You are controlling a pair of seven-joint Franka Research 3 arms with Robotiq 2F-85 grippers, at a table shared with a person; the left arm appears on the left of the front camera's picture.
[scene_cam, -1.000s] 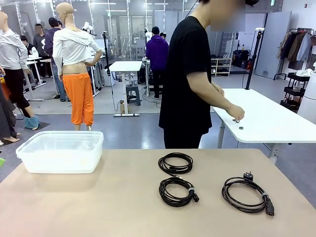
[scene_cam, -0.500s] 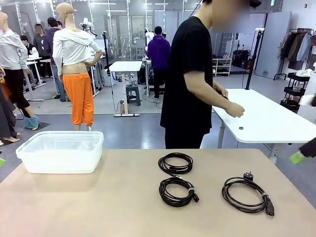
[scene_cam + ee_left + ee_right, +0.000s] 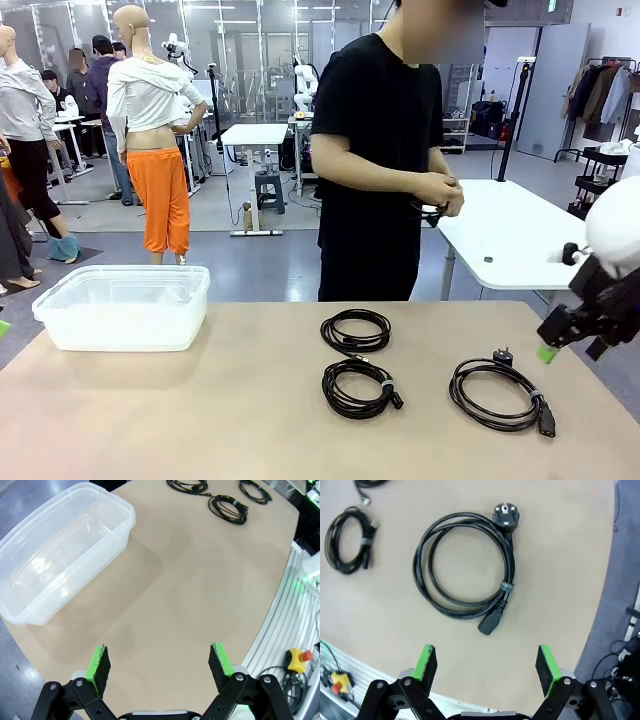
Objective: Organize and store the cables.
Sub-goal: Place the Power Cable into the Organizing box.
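Tan, smooth tabletop (image 3: 200,440) spreads under both arms, with a busy workshop beyond it. Above its right side hangs the right claw (image 3: 486,655), green-padded fingers spread wide and holding nothing. Just ahead of those fingers lies the power cord (image 3: 506,587), a loose round loop of thick black cable bound by a small grey tie. Its blocky socket end is nearest the claw and its round two-pin plug is at the far side of the loop. Claw and cord are apart, with bare table all round the loop. The table's right edge runs close beside the cord, with grey floor past it. Further left sits a smaller coil (image 3: 347,540), thinner and wound tighter, also with a grey tie, and beyond it near the table's middle lies a third coil (image 3: 350,345). The three lie apart from one another. The left claw (image 3: 160,652) hangs over the table's left part, fingers likewise released and empty, with open bare surface below. Near it stands a clear plastic tub (image 3: 125,525), rectangular with rounded corners and a rolled rim, close to the far left edge. A person in a black shirt stands at the far side, hands (image 3: 440,192) together at the waist.
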